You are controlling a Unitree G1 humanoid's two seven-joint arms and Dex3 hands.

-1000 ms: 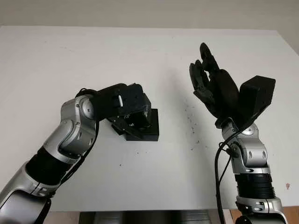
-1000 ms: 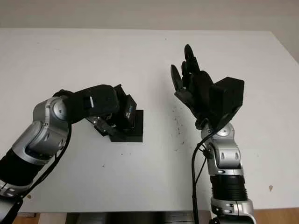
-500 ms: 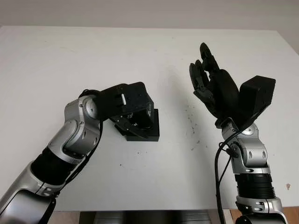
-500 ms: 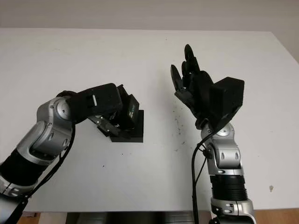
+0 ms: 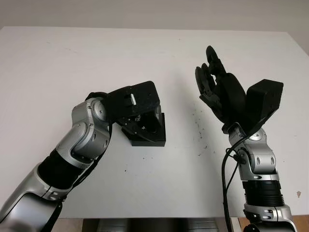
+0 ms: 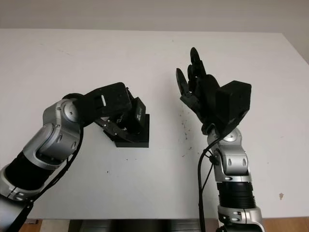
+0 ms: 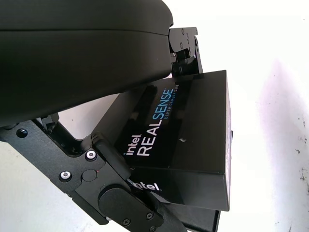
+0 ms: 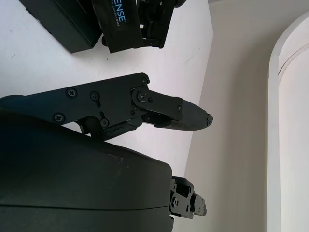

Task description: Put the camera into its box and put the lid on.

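Note:
A black box (image 5: 155,138) sits on the white table (image 5: 58,63), just left of centre. My left hand (image 5: 143,120) is shut on the black lid (image 7: 186,126), printed "intel REALSENSE", and holds it tilted right over the box with its lower edge close to the box's rim (image 7: 207,221). Lid and hand hide the inside of the box. My right hand (image 5: 210,77) is open and raised above the table to the right of the box, palm turned toward it. From the right wrist view the lid (image 8: 115,23) and the box (image 8: 63,21) lie beyond the finger (image 8: 186,116).
Small dark specks (image 5: 199,126) mark the table between the box and my right arm. The table's front edge (image 5: 159,216) runs near both arms' bases.
My left hand has shifted the lid slightly to the right, still over the box, and the forearm has swung in behind it. The right hand has stayed still.

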